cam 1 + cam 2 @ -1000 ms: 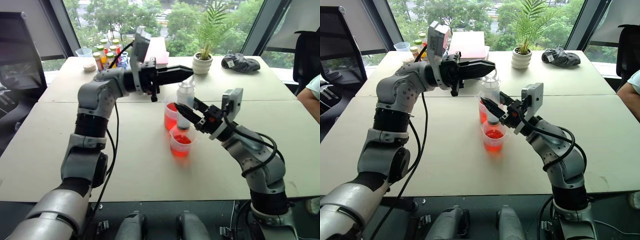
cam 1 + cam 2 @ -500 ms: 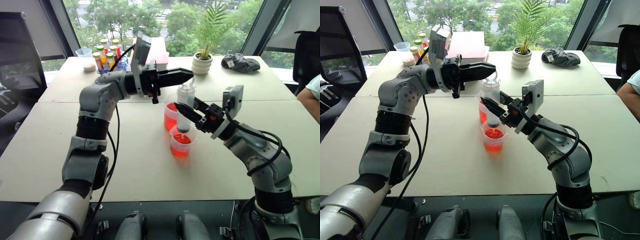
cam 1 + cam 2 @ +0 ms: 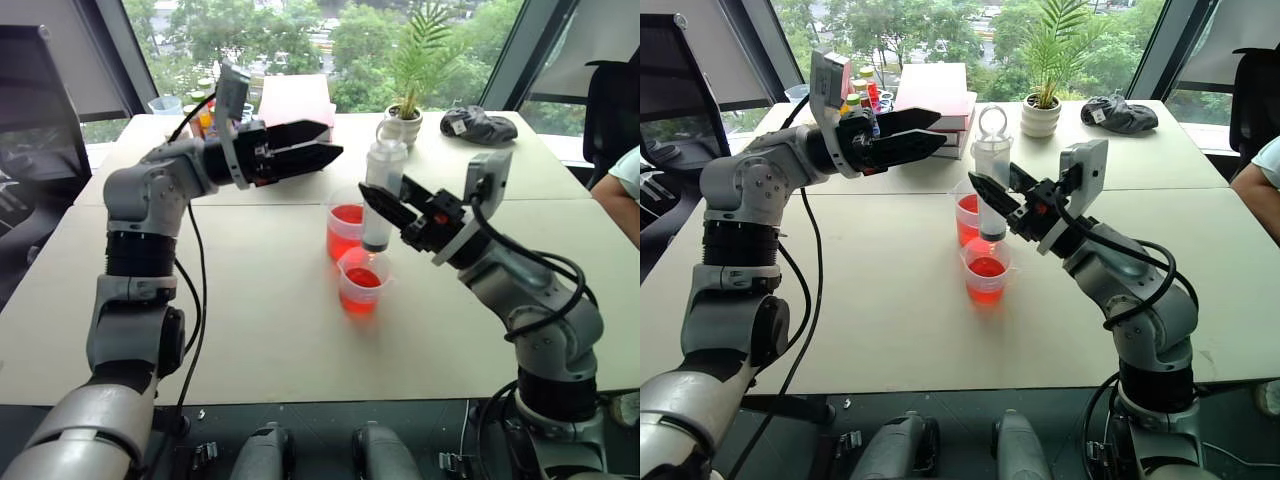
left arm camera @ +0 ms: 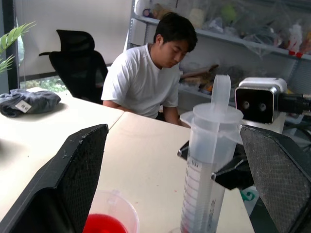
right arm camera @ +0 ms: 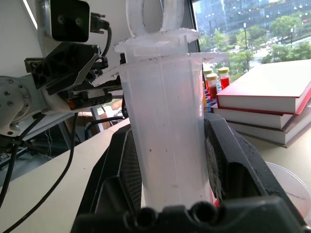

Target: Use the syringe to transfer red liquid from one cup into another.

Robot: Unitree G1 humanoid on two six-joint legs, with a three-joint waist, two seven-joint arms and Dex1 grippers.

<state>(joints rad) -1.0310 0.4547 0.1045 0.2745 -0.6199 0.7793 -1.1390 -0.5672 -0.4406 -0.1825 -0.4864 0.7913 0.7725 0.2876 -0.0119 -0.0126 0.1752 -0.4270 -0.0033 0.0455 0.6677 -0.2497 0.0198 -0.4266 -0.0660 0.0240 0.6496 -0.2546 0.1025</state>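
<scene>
Holding the syringe (image 3: 381, 196) upright, the right fingers (image 3: 392, 212) squeeze its barrel so the tip hangs over the small cup (image 3: 362, 281). The left fingers (image 3: 318, 152) are wide open, holding nothing.

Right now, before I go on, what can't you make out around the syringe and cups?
- Syringe tip: the smaller cup's rim hides it in the head views; cut off in the left wrist view.
- Liquid inside the barrel: cannot tell.
- Taller cup: partly behind the syringe.
- Right tool contact: the barrel covers its pads.
</scene>
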